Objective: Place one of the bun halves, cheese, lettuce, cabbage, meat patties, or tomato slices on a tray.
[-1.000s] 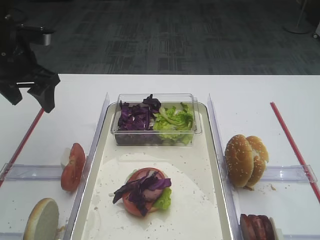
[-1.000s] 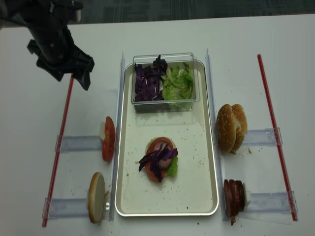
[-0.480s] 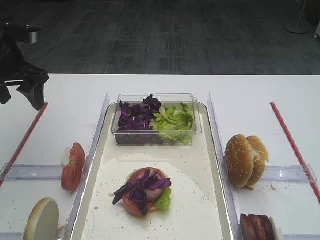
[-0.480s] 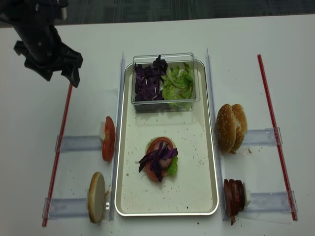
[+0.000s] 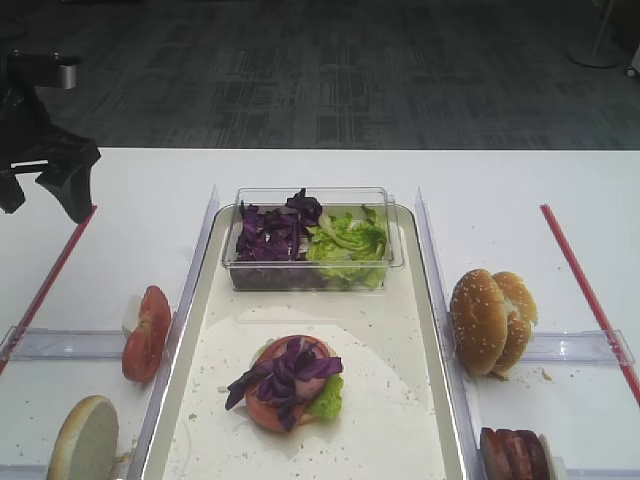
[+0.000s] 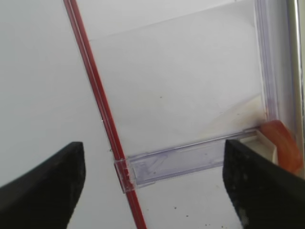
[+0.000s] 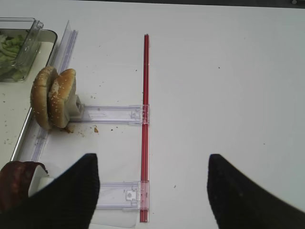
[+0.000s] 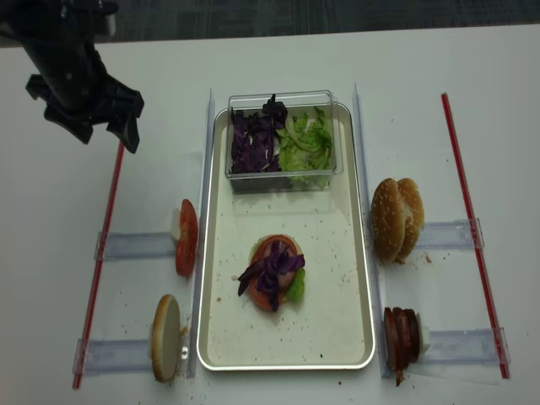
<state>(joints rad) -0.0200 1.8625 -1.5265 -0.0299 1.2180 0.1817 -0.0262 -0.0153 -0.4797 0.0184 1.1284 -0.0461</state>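
The tray (image 5: 392, 335) (image 8: 331, 325) holds a stack of tomato slice, lettuce and purple cabbage (image 5: 288, 382) (image 8: 272, 275). Bun halves (image 5: 490, 320) (image 8: 394, 218) (image 7: 52, 98) stand on edge right of the tray, and another bun half (image 5: 85, 440) (image 8: 164, 337) stands front left. Tomato slices (image 5: 147, 333) (image 8: 186, 238) (image 6: 284, 144) stand left of the tray. Meat patties (image 5: 515, 455) (image 8: 402, 336) (image 7: 16, 183) stand front right. My left gripper (image 5: 45, 205) (image 8: 108, 142) (image 6: 152, 191) hangs open and empty over the far left of the table. My right gripper (image 7: 152, 191) is open and empty, right of the patties.
A clear box (image 5: 312, 262) (image 8: 283, 177) at the tray's far end holds more cabbage (image 5: 268, 235) and lettuce (image 5: 348, 245). Red strips (image 5: 590, 290) (image 8: 105, 228) (image 7: 145, 119) (image 6: 102, 119) run along both sides. Clear plastic holders (image 5: 570, 347) (image 6: 190, 160) lie beside the tray.
My left gripper has drawn back to the left, farther from the tray, and has stayed open. The cabbage on the stack has shifted a little; the other food has not moved.
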